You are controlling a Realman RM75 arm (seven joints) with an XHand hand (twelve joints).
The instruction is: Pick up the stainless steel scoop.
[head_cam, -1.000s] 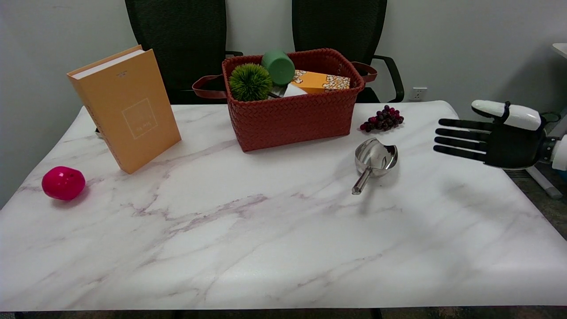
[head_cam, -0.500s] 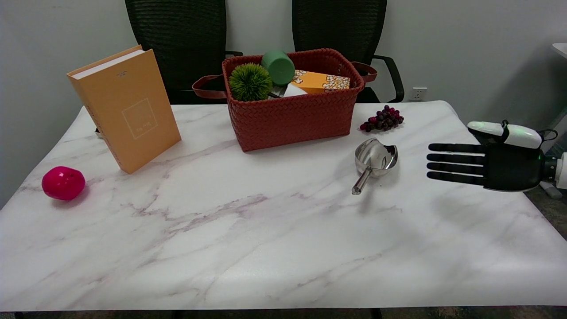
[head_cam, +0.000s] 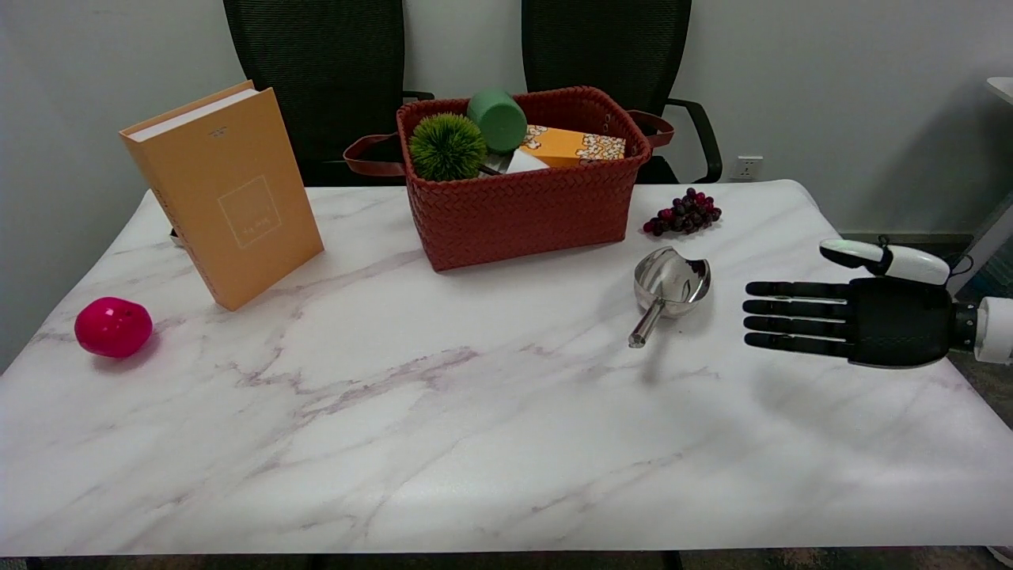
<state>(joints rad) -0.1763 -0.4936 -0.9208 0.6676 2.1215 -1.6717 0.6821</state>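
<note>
While our right hand (head_cam: 859, 321) hovers flat at right of frame, fingers spread and holding nothing, the scoop (head_cam: 669, 289) lies right of centre on the surface (head_cam: 475, 443), handle toward us, probably the easiest part to grasp.

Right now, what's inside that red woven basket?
Poking out of the red woven basket: a spiky green ball, a green cup, an orange popcorn box and something white. Anything deeper is hidden by its wall.
</note>
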